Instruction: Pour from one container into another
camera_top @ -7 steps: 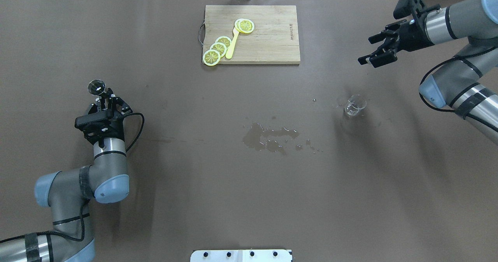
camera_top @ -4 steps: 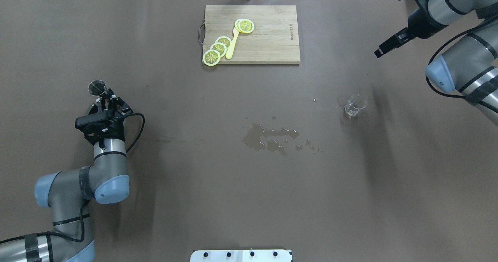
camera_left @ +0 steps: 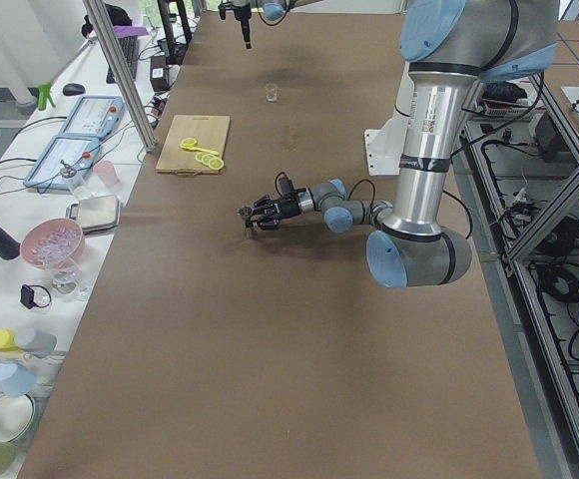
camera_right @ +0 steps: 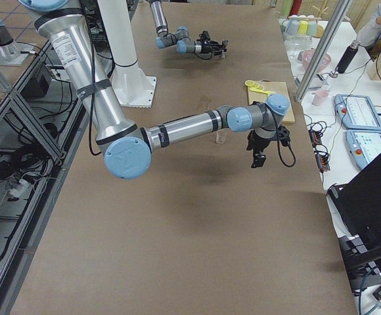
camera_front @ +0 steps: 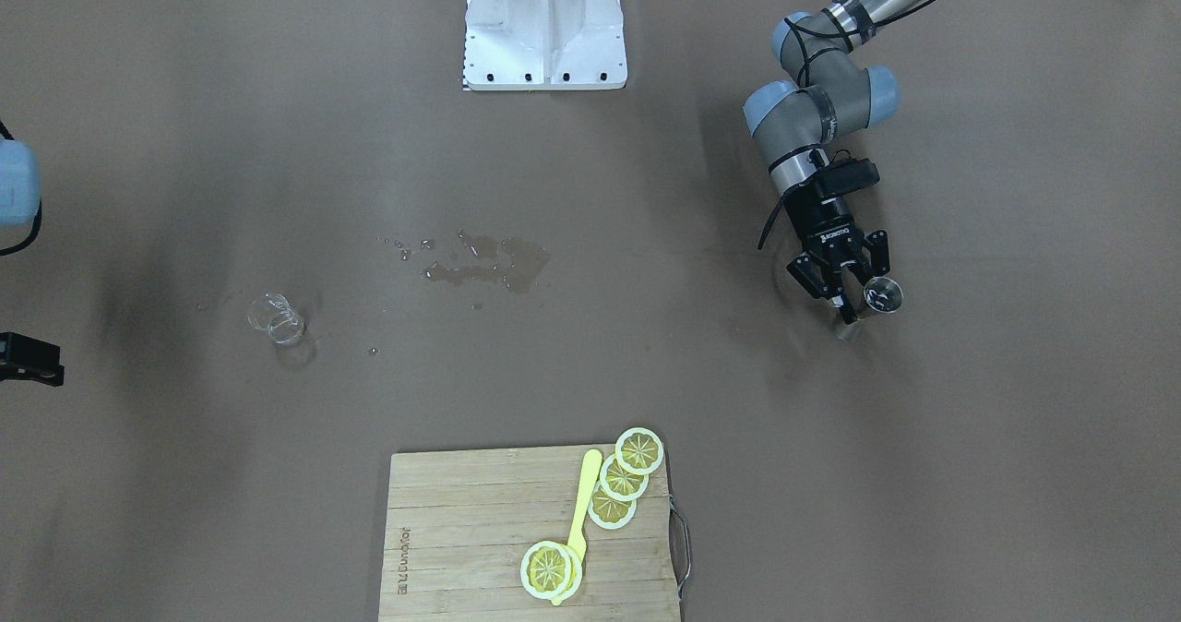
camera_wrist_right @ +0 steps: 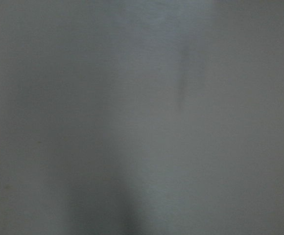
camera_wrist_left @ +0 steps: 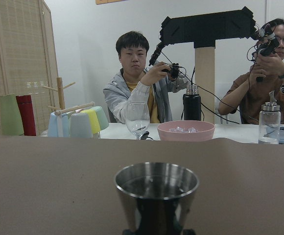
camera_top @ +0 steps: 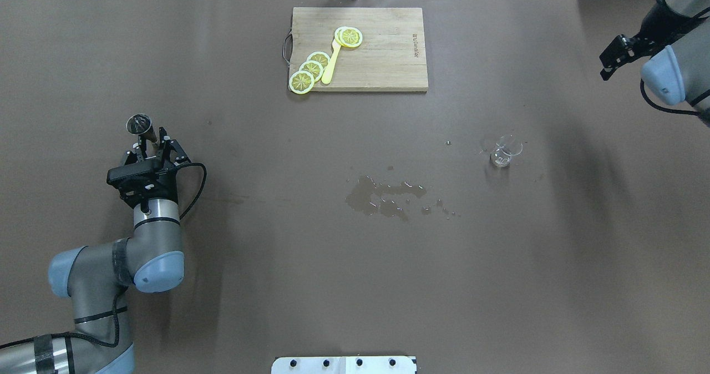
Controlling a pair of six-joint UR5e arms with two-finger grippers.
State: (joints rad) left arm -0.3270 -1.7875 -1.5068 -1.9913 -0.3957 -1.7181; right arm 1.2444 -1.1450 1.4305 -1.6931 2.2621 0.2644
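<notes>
A brown table [camera_top: 277,285] runs wide in front of me; at its far edge, seen from behind the robot, lies a wooden cutting board [camera_top: 388,57] with a row of lemon slices [camera_top: 310,69] and a yellow spoon [camera_top: 331,63] laid beside them. Near the middle of the cloth a puddle [camera_top: 383,196] spreads in ragged patches with small drops scattered on the right arm's side; it lies between the two containers, nearer the glass one. Beyond the table's end two operators sit at a white bench with a pink bowl [camera_wrist_left: 186,130] and a wine glass [camera_wrist_left: 137,117].

The glass beaker [camera_top: 505,151] stands upright on the robot's right half, by itself, well apart from both arms; droplets dot the cloth around it.

The steel cup [camera_top: 140,123] is over on the left half, well apart from the beaker and the board; the left gripper [camera_top: 148,138] is opening its jaws around the cup's lower body, and the rim stands clear beyond the fingertips. In the left wrist view the cup sits upright and centred; whether its base touches the cloth I cannot tell.

The right gripper [camera_top: 613,60] hangs at the table's far right edge, well away from the beaker; whether its jaws are apart or together I cannot tell; its wrist camera shows only blurred brown cloth.
</notes>
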